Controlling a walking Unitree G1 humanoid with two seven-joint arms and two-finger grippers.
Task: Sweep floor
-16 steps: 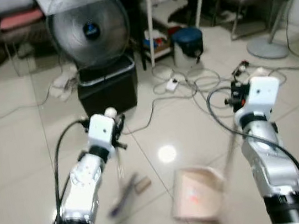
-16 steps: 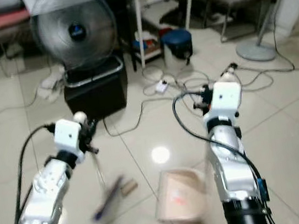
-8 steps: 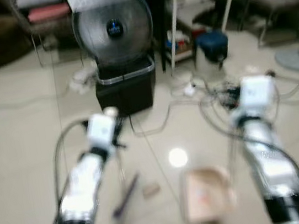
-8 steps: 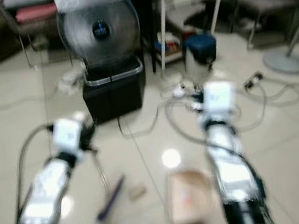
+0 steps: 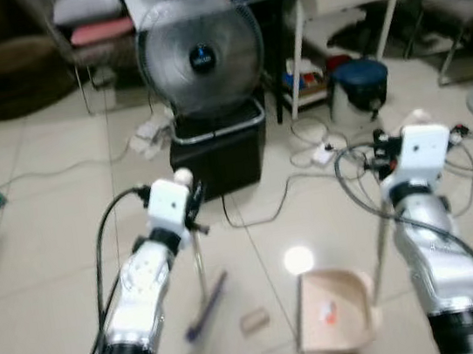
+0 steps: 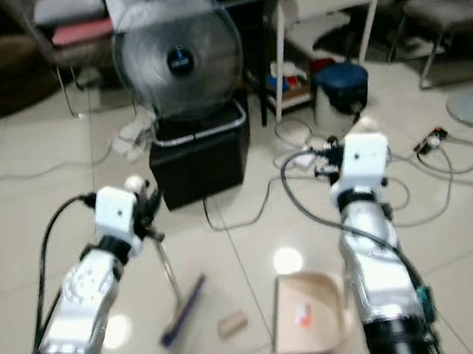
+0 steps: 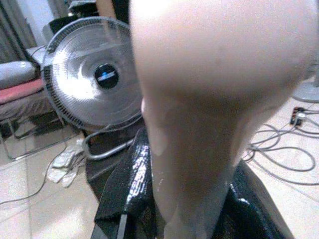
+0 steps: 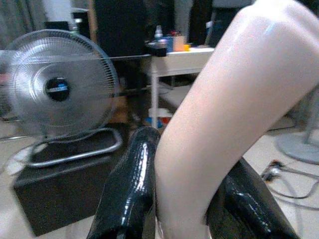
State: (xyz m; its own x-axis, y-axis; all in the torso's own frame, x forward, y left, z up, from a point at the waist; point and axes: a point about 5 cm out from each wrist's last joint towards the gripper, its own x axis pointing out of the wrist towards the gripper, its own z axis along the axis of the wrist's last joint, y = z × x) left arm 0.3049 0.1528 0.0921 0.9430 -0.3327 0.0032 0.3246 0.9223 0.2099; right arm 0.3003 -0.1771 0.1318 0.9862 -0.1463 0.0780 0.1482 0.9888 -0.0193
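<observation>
Both arms reach forward: left gripper [image 5: 191, 217] pinches the broom [image 5: 203, 294] handle, right gripper [image 5: 381, 155] clamps the dustpan [image 5: 331, 313] handle; brush and pan sit below them, fan [image 7: 94, 79] looming ahead in wrist views

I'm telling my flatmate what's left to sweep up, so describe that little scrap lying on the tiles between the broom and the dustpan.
Start at the big round fan standing on the black box, then come forward across the pale tiles toward the robot. Between the purple-bristled broom head and the beige dustpan lies a small tan scrap. It is a short, blocky brownish piece, smaller than anything beside it.
</observation>
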